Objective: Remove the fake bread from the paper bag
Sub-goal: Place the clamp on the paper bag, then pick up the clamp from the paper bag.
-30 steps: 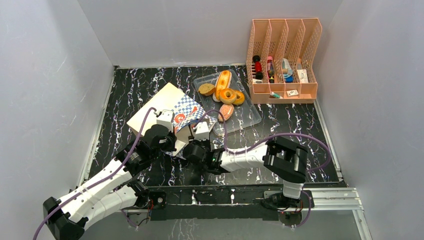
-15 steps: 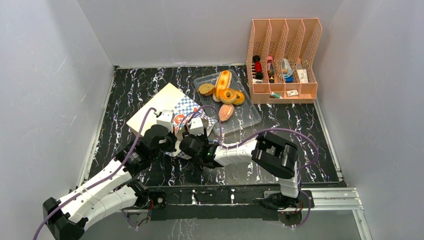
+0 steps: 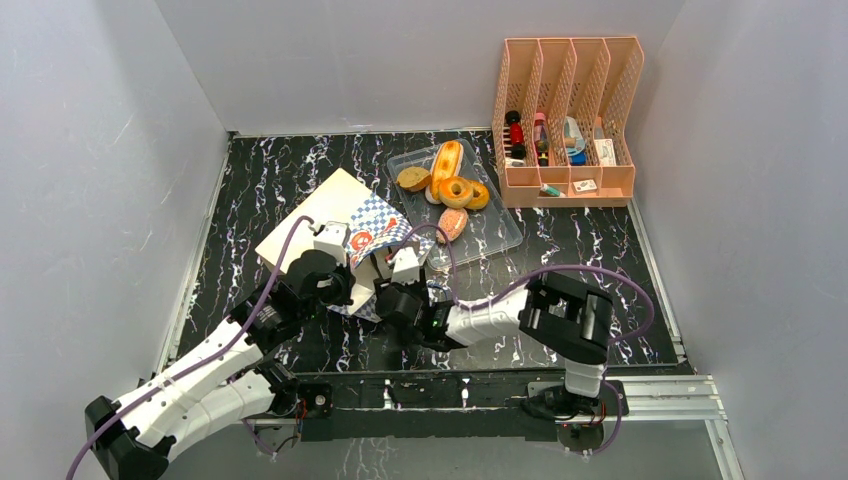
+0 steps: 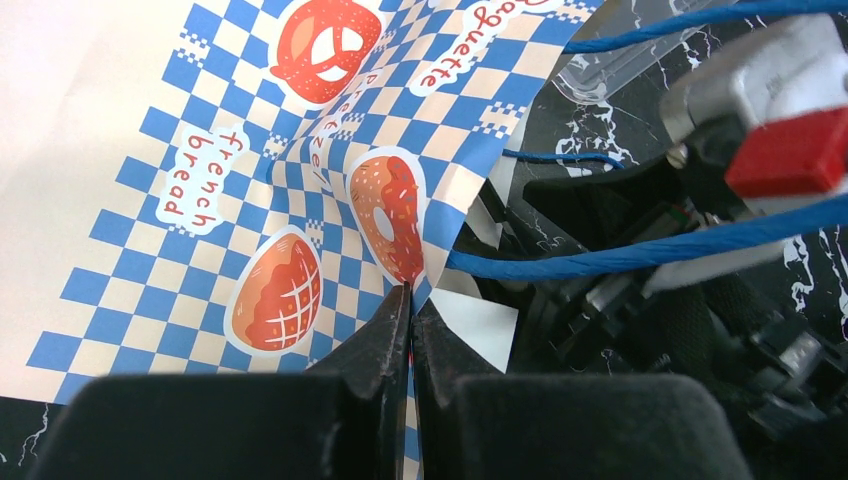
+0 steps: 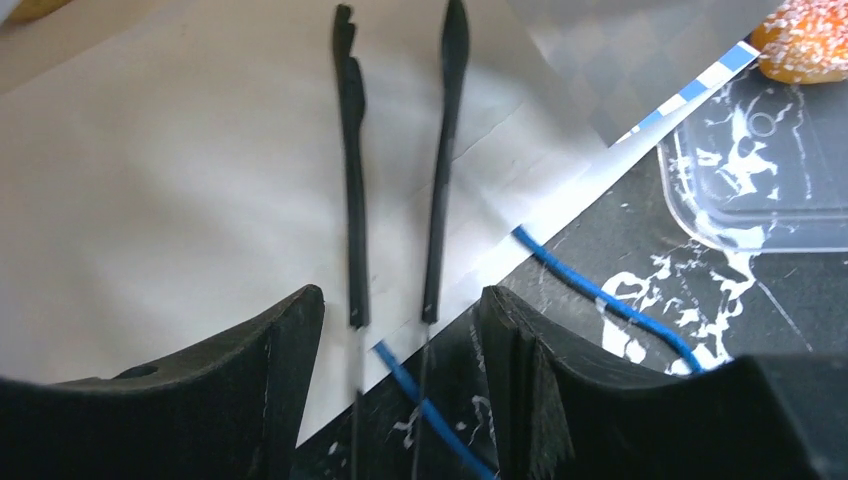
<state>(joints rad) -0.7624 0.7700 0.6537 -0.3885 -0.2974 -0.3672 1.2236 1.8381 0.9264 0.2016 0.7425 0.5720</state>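
Note:
The paper bag (image 3: 325,212) lies flat, its checkered mouth toward the arms. My left gripper (image 3: 352,270) is shut on the bag's upper checkered lip (image 4: 410,290) and holds it raised. My right gripper (image 3: 386,272) is open at the bag's mouth, over the bag's pale inner wall (image 5: 200,200), with nothing in it. A blue cord handle (image 5: 600,295) lies across the table beside it. The fake bread lies in the clear tray (image 3: 492,228): long bun (image 3: 446,160), brown roll (image 3: 413,178), ring donut (image 3: 457,190), oval reddish bun (image 3: 452,224). The bag's inside is mostly hidden.
A peach-coloured file rack (image 3: 566,110) with small items stands at the back right. Grey walls close the table on three sides. The tray's corner (image 5: 760,200) lies just right of my right gripper.
The right gripper pushed left into the bag's mouth, then drew back a little to the right. The left gripper kept its hold on the lip.

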